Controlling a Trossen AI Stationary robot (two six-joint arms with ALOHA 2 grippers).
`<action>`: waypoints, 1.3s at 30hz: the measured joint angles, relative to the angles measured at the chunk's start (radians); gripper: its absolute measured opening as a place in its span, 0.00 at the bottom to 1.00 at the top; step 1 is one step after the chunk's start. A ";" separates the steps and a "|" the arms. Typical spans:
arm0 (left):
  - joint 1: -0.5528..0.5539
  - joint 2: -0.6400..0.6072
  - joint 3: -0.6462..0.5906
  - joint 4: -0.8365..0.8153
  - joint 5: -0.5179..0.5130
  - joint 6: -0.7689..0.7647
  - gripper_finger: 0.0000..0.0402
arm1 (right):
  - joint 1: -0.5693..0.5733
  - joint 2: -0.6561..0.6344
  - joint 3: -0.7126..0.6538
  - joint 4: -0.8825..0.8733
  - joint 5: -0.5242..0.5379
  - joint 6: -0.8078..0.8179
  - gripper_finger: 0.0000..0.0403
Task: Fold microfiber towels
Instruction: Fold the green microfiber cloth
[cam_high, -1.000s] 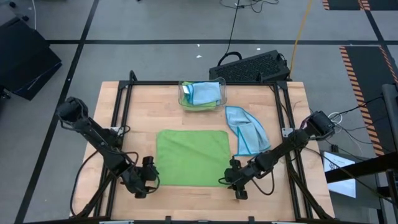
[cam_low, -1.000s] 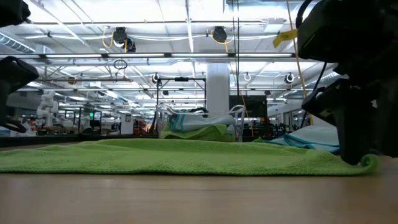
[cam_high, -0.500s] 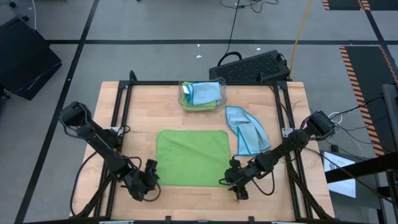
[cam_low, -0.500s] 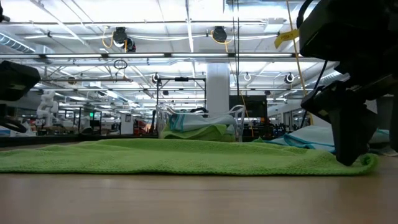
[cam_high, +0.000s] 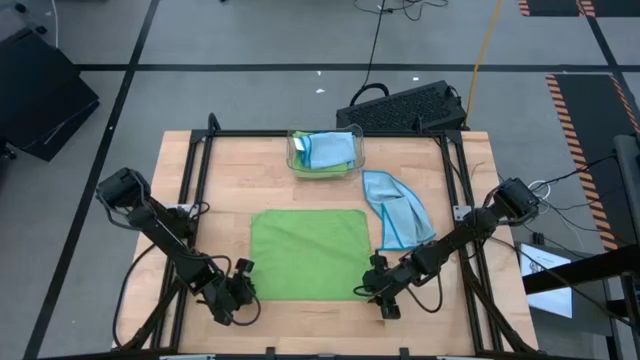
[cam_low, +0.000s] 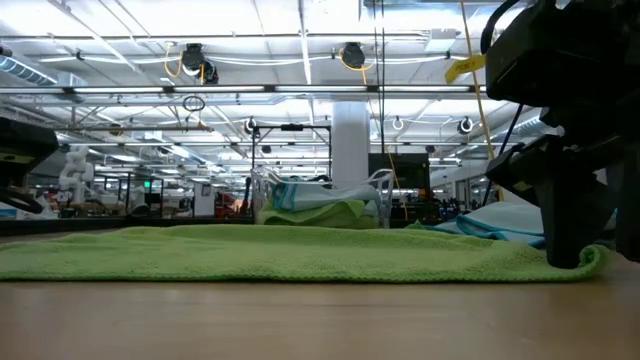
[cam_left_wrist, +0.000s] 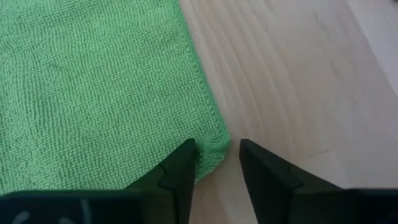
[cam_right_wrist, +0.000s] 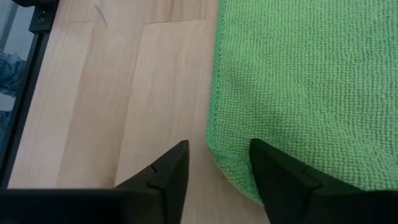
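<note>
Grippers set at the green towel's two near corners

Left gripper has its fingers apart, straddling the near-left corner of the green towel, one finger over the cloth and one on bare wood; nothing is pinched yet. Right gripper sits likewise at the near-right corner, fingers parted, edge between them. Taking both corners together likely lets the near edge lift evenly for a fold. Beyond the green towel's right side lies a crumpled blue towel; behind it the clear bin holds more

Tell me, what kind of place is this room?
Probably a big robot lab or workshop: long ceiling lights over open floor, hazard-striped floor tape, and a wooden table in a black frame.
</note>
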 joint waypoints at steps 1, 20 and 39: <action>0.000 0.000 0.000 0.003 0.001 -0.008 0.31 | 0.000 0.000 0.000 -0.001 0.000 -0.005 0.38; 0.000 0.002 0.000 0.072 0.023 -0.016 0.27 | 0.000 0.002 -0.001 -0.005 -0.005 -0.010 0.09; 0.001 -0.105 0.000 0.091 0.019 -0.325 0.01 | 0.000 -0.059 -0.003 -0.008 -0.012 0.077 0.01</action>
